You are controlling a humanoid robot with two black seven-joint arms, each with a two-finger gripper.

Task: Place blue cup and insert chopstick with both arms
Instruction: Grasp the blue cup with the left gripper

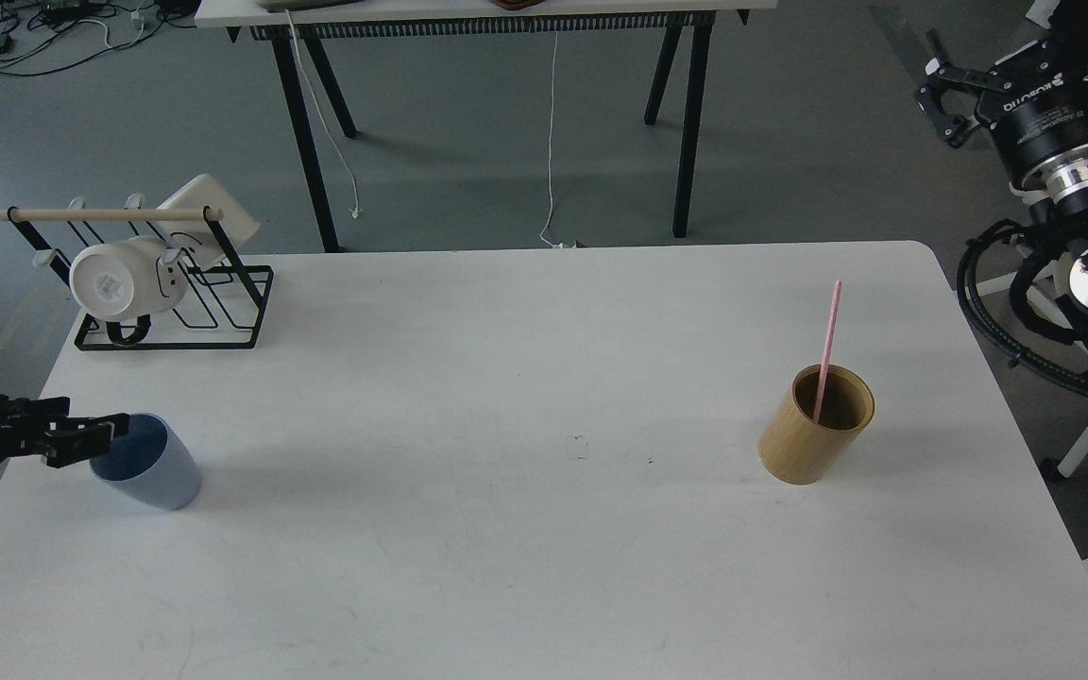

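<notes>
Blue cup [155, 472] sits at the left edge of the white counter [506, 529], front-left area, tilted: mouth faces up and toward the left, base toward the lower right. Its inside looks dark blue and nothing shows in it. Left end effector [95, 436] comes in from the left edge at cup-rim height; fingers lie on the rim on the near-left side, one seems over the lip, pinching the cup wall. The fingers are dark and close together.

Chopstick [827, 345], pink, stands in the tan cylindrical holder [813, 430] on the right side of the counter. Long axis is near vertical, leaning slightly, top end up and a bit right, lower end down inside the holder against the back inner wall. About half its length sticks out above the rim. Holder is upright, open top, and the chopstick is the only thing seen in it.

Right end effector [943, 99] is off the counter, top right, well apart from holder and chopstick, fingers spread, holding nothing.

Black wire rack [180, 316] stands at the back-left of the counter with a pale wooden dowel [110, 215] across the top. A white mug [124, 277] hangs on it on its side, bottom facing the camera. Another white piece [213, 222] leans behind it.
</notes>
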